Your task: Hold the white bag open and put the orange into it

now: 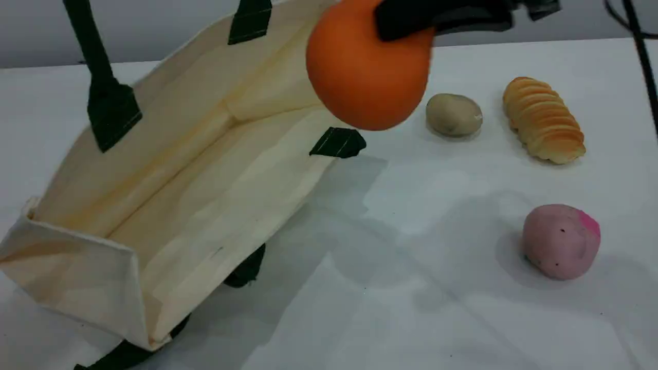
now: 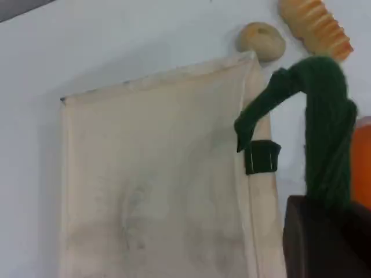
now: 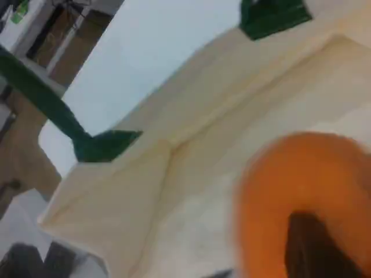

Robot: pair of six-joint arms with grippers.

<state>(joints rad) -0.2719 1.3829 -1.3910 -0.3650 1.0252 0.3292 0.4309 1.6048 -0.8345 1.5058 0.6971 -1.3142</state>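
Note:
The white bag (image 1: pixel 205 169) lies on its side with its mouth gaping toward the right, its upper side lifted by a dark green handle (image 1: pixel 95 56) that runs up out of the scene view. In the left wrist view my left gripper (image 2: pixel 324 231) is shut on that handle (image 2: pixel 324 127) above the bag (image 2: pixel 151 174). The orange (image 1: pixel 367 72) hangs in the air at the bag's mouth edge, with my right gripper (image 1: pixel 406 23) shut on its top. The right wrist view shows the orange (image 3: pixel 301 197) over the bag's open inside (image 3: pixel 232 116).
To the right of the bag, a beige potato-like piece (image 1: pixel 453 114) and a ridged golden bread loaf (image 1: pixel 544 119) lie on the white table. A pink-mauve ball (image 1: pixel 560 240) sits nearer the front right. A dark cable (image 1: pixel 642 56) hangs at the right edge.

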